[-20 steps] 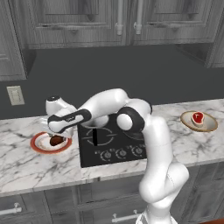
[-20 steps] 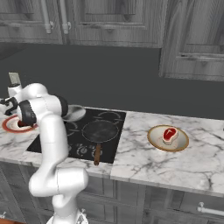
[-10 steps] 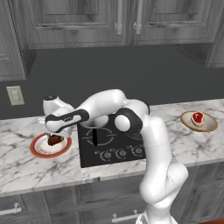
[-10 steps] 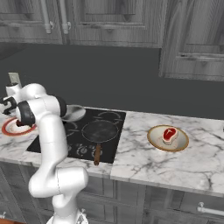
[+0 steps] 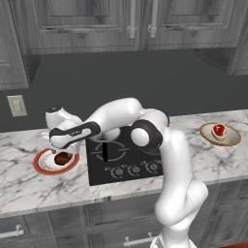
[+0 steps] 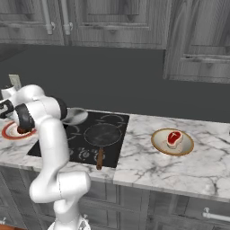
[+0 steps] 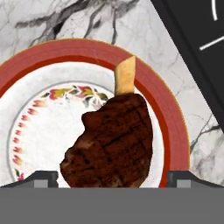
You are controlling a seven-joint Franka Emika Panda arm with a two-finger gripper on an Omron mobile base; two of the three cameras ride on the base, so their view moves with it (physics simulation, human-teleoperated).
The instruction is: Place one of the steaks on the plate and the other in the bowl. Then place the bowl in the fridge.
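Steak number one, the dark brown steak [image 7: 111,142], lies flat on the plate [image 7: 173,127] at the far left of the bench [image 5: 29,186], directly beneath the end effector [image 5: 62,145]. In the hand view the two finger tips stand wide apart at 7 and 5 o'clock, with the meat between them but free of both; nothing is gripped. Its long axis runs from about 7 to 1 o'clock there, the narrow end with a tan bone stub pointing to 1 o'clock, over the plate's red rim.

Moving right, past the black cooktop [image 5: 123,155], the red steak [image 5: 219,131] sits in the tan bowl [image 5: 232,139], well apart from the end effector at roughly 3 o'clock in the left base view. I judge both placings done, so the coming move is likely a lift clear and a long sweep right to the bowl.
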